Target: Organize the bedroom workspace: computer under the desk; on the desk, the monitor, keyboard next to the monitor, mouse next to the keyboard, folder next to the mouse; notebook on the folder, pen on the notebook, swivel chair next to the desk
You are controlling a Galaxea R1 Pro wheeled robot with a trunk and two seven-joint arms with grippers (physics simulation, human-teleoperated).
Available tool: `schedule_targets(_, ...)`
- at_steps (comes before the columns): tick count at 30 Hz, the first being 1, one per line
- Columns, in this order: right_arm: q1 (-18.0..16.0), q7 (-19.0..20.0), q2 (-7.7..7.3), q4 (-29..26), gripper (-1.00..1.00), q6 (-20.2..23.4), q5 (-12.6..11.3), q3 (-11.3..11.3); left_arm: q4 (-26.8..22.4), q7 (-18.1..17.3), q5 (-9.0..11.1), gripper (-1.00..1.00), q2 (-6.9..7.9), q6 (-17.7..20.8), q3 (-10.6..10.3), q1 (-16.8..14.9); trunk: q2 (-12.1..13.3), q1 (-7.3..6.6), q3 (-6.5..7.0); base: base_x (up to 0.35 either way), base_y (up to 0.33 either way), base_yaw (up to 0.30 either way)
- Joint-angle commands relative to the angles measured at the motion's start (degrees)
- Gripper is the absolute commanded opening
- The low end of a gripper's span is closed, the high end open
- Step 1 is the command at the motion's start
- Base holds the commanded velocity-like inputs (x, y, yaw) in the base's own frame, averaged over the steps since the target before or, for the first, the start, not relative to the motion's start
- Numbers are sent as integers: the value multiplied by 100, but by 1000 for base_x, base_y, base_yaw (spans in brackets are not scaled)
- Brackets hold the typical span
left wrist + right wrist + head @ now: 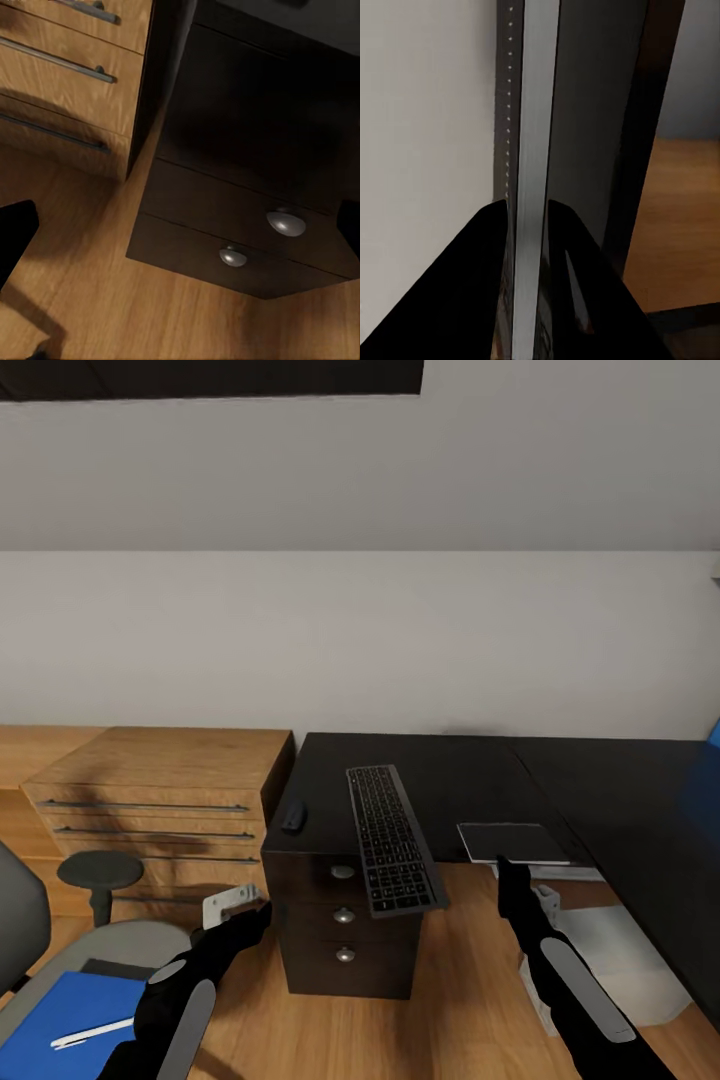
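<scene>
head view: your right gripper [512, 868] sits at near edge of flat notebook [512, 842] lying on desk [620, 800], straight ahead of it. keyboard [392, 838] runs long axis away from you, overhanging drawer unit [345, 920]; mouse [294, 816] to its left. folder [70, 1022] and pen [92, 1032] on chair [120, 945].

left wrist view: your left fingers spread, nothing held, drawer knob [286, 223] ahead.

right wrist view: fingers [472, 285] pinch notebook's thin edge [531, 187].

Place: home bedroom workspace under a sloped roof
Evidence: sloped pale wall [360, 470], oak dresser [160, 780], black desk [600, 790], keyboard [392, 838], plank floor [460, 1000]
</scene>
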Motion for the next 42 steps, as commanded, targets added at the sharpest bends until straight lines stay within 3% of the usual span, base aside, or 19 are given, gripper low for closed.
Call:
schedule_targets(1, -5, 6, -8, -8, -100, -41, -91, 24, -7, 53, 60, 100, 0, 16, -6, -4, -3, 0, -6, 44, 29, 0)
schedule_targets(9, -5, 9, -8, -7, -100, -11, -343, 23, -7, 48, 68, 100, 0, 24, -6, -7, -3, 0, -6, 35, 10, 0)
schedule_targets(25, -5, 14, -8, 109, -100, -32, -297, 39, -60, 36, 88, 100, 0, 67, -9, -6, -3, 0, -6, 61, 0, 0)
schedule_targets(29, -5, 16, -8, 122, -100, -43, -210, 62, -69, 36, 93, 100, -6, 72, -13, -7, -164, 88, -78, 0, 0, 0)
schedule_targets(36, -5, 7, 0, 153, -100, -52, 184, 97, -69, 36, 95, 100, -8, 76, -15, -5, -444, 242, -203, 0, 0, 0)
schedule_targets(42, -4, 1, 1, 159, -100, -54, 270, 95, -70, 36, 95, 100, -8, 77, -15, -6, -685, 374, -311, 0, 0, 0)
